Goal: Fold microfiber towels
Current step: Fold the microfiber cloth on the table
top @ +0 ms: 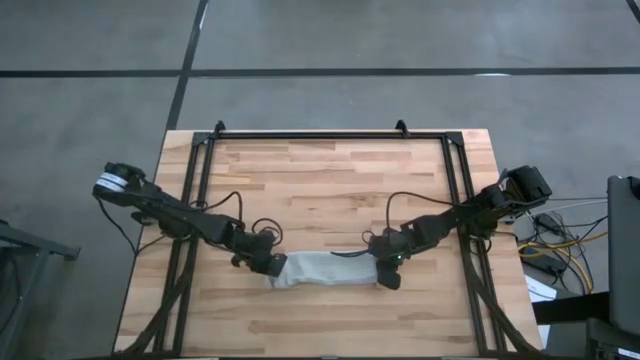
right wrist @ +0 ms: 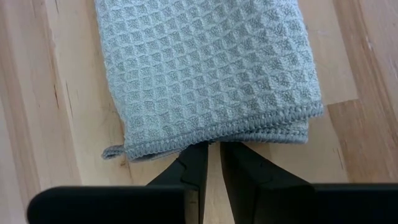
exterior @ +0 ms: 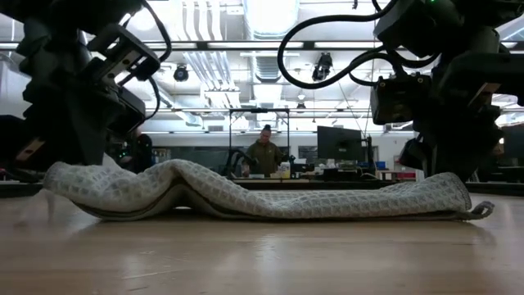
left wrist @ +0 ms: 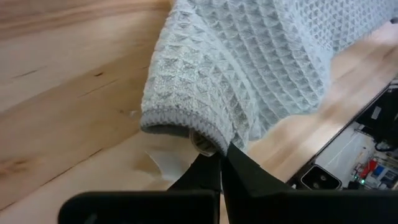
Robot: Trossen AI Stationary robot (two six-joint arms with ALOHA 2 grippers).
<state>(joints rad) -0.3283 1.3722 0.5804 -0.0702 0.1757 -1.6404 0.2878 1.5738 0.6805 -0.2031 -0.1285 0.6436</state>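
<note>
The grey-green waffle-weave microfiber towel (top: pixel 328 270) lies folded into a long narrow band across the table's near middle. In the low view it humps up left of its middle (exterior: pixel 176 176). My left gripper (top: pixel 268 266) is shut at the band's left end, and my right gripper (top: pixel 388 275) is at its right end with its fingers a narrow gap apart. A small loop (right wrist: pixel 112 151) sticks out at the right end's corner. My left gripper pinches the hemmed edge (left wrist: pixel 211 138) of the towel's left end at the tips of its two fingers. It comes slanting down from the table's left. That end (exterior: pixel 61 182) curls over and sits a little off the wood; the remainder lies on the table. My right gripper has its fingertips (right wrist: pixel 198 152) at the stitched hem (right wrist: pixel 217 132) of the towel's right end, slanting down from the table's right. The hem covers the tips, so the exact hold is hidden. Several layers show here, and that end (exterior: pixel 454 197) rests on the table.
A black frame rail (top: pixel 330 135) runs along the table's far edge, with side rails (top: pixel 195 190) under each arm. Loose cables (top: pixel 262 226) loop near the left wrist. Bare wood (top: pixel 320 320) lies near the front edge. A person (exterior: pixel 265 152) is in the room far behind.
</note>
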